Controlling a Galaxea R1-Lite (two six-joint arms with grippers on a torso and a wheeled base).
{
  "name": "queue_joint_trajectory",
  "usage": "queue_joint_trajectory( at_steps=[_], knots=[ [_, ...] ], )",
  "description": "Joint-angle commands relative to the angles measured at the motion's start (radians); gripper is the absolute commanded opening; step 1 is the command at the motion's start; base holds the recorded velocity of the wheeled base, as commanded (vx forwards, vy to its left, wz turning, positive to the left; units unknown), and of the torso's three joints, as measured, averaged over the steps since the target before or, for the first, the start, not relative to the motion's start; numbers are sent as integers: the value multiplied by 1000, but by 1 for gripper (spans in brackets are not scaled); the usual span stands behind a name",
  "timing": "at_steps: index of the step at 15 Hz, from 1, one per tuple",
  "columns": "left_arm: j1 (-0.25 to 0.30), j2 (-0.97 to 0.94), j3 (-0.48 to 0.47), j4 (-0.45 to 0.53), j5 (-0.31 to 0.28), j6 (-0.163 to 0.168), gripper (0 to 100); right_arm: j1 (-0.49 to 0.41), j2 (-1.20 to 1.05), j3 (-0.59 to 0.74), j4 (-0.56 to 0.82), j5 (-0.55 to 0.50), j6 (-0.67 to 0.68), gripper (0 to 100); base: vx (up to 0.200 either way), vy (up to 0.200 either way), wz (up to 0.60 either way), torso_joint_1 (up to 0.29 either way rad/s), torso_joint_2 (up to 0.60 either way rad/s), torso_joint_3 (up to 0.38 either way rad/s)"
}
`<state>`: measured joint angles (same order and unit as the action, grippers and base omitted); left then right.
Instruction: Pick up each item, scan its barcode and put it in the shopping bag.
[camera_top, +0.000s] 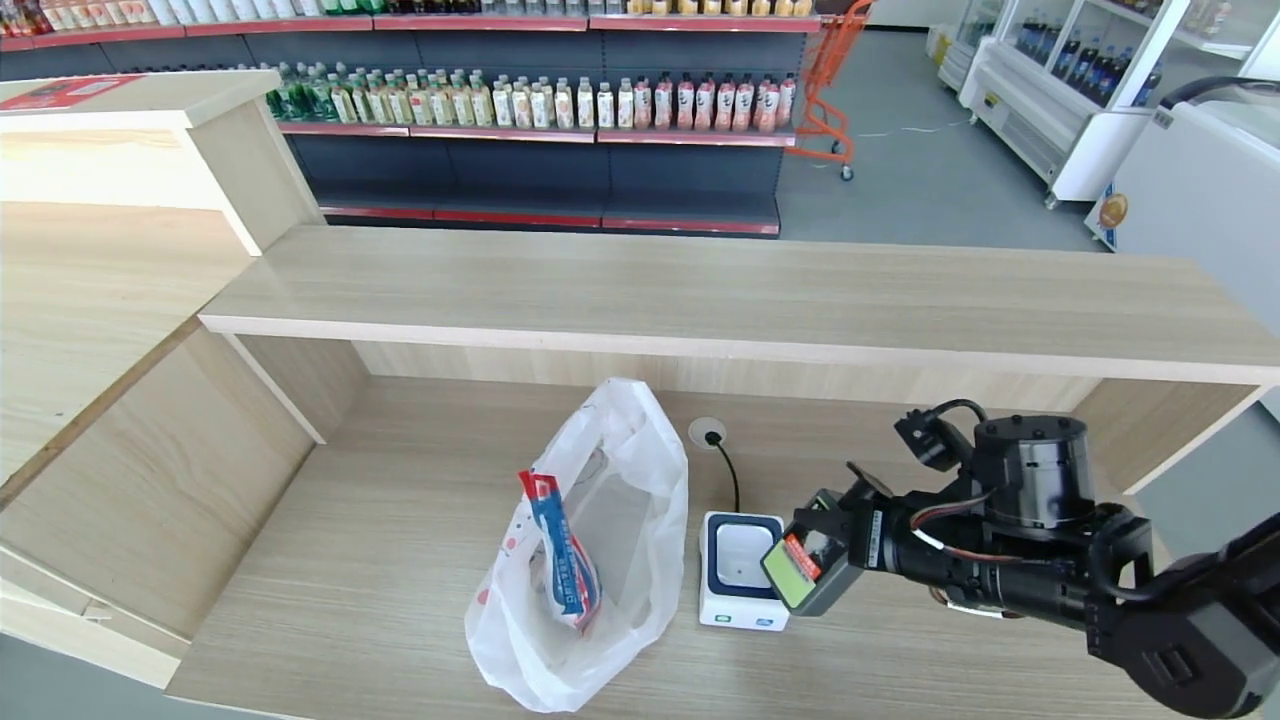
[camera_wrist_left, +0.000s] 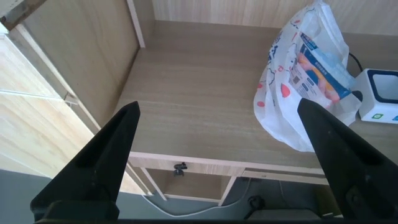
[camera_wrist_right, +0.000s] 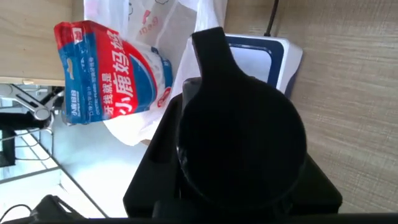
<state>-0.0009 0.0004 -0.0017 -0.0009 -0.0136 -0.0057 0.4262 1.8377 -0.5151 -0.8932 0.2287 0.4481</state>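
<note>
The work surface was a pale wood-grain counter (camera_top: 380, 520), sunk behind a raised ledge (camera_top: 700, 290) of the same wood and closed on the left by a side panel. On it stood the shopping bag (camera_top: 625, 460), thin white plastic with its mouth open, and inside it a red, white and blue packet (camera_top: 562, 560) stood on end. Just beside the bag, on the robot's right, sat the scanner (camera_top: 738, 600), a small white block with a blue-rimmed window on top. A black cable (camera_top: 732, 475) ran from it to a round port in the counter. The right gripper (camera_top: 825, 545) was clamped on an item (camera_top: 795, 572) with a green face and a red label, held tilted at the scanner's right edge, just above it. Whether the two touched I could not tell. In the left wrist view, the left gripper (camera_wrist_left: 219, 109) had its fingers (camera_wrist_left: 118, 143) wide apart with nothing between them. It sat by the counter's near edge, well apart from the bag. Beyond the ledge the room was a shop with a grey floor (camera_top: 920, 190). Long shelves (camera_top: 540, 135) with red edging carried rows of bottles, an orange trolley (camera_top: 835, 80) stood at their end, and white glass-fronted chillers (camera_top: 1060, 90) lined the right side.
</note>
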Motion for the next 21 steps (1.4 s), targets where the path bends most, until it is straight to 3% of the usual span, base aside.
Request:
queue_joint_trajectory(
  at_steps=[1,3,15,19,21],
  knots=[
    [1,0,0,-1,0,0,100,-3,150,-26,-93,4,-29,0,0,0,0,0,0,0],
    [1,0,0,-1,0,0,100,-1,230,-66,-171,6,-34,0,0,0,0,0,0,0],
    [1,0,0,-1,0,0,100,13,310,-171,-171,8,-39,0,0,0,0,0,0,0],
    [1,0,0,-1,0,0,100,39,51,-123,-118,41,21,0,0,0,0,0,0,0],
    [1,0,0,-1,0,0,100,25,-77,-98,-33,40,-43,0,0,0,0,0,0,0]
  ],
)
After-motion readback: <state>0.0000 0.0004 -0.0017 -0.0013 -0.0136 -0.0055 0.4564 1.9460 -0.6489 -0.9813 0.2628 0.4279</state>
